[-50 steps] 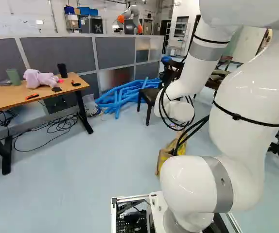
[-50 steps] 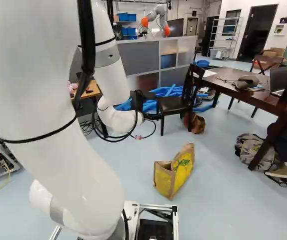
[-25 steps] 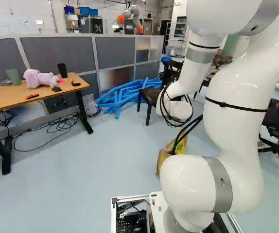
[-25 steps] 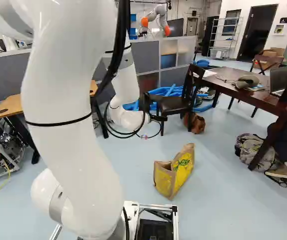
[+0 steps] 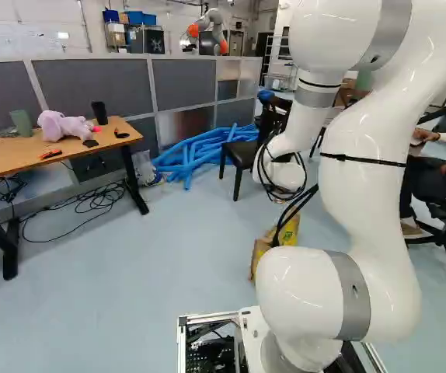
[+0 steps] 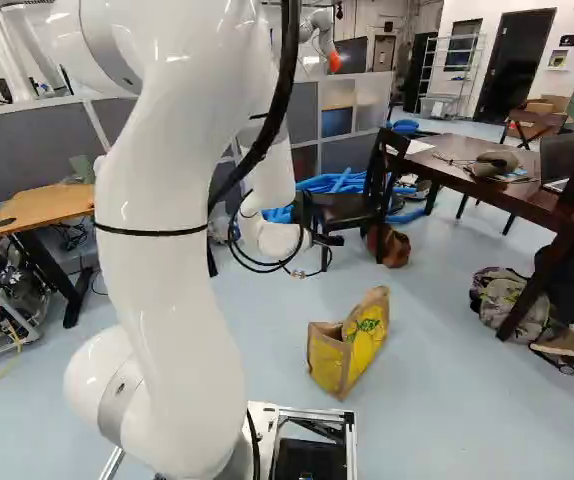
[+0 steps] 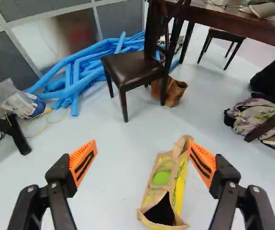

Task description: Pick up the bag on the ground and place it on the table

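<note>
In the right base view my gripper hangs well above the floor in front of the dark chair, short of the yellow and brown bag. The bag stands on the floor, its top gaping; in the left base view the arm partly covers it. In the wrist view the gripper is open, fingers wide apart, with the bag far below, nearer one finger. Something green and a dark opening show in the bag. A light wooden table bears a pink plush toy; a dark wooden table holds a laptop.
A dark chair stands near blue foam tubes by the grey partition. A brown bag lies behind the chair, and a patterned backpack beside the dark table. Another robot is beyond the partition.
My arm has swung and bent; in the right base view its gripper has moved right and somewhat lower, in front of the chair. The base and the yellow bag have stayed put.
</note>
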You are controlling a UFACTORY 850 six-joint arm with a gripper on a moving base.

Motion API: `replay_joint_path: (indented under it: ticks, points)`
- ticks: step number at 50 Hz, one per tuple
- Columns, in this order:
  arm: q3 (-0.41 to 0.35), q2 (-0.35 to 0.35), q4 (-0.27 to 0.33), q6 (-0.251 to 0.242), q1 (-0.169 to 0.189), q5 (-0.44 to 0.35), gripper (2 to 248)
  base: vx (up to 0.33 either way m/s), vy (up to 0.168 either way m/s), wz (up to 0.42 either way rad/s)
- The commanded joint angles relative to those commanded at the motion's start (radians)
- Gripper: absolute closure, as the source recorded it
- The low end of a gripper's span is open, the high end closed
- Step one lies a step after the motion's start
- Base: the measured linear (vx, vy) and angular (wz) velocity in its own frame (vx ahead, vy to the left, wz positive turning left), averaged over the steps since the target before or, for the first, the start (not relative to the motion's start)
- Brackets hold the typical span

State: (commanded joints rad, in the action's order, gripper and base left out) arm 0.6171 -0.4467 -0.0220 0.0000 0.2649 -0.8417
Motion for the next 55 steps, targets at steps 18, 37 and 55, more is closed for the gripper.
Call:
replay_joint_path:
  ticks: [18,37,55]
  points:
    - [0.094,-0.109,0.000,0.000,0.026,0.019,3,0.000,0.000,0.000]
    - [0.199,-0.222,0.000,0.000,0.048,0.057,3,0.000,0.000,0.000]
    - [0.303,-0.326,0.000,0.000,0.068,0.099,3,0.000,0.000,0.000]
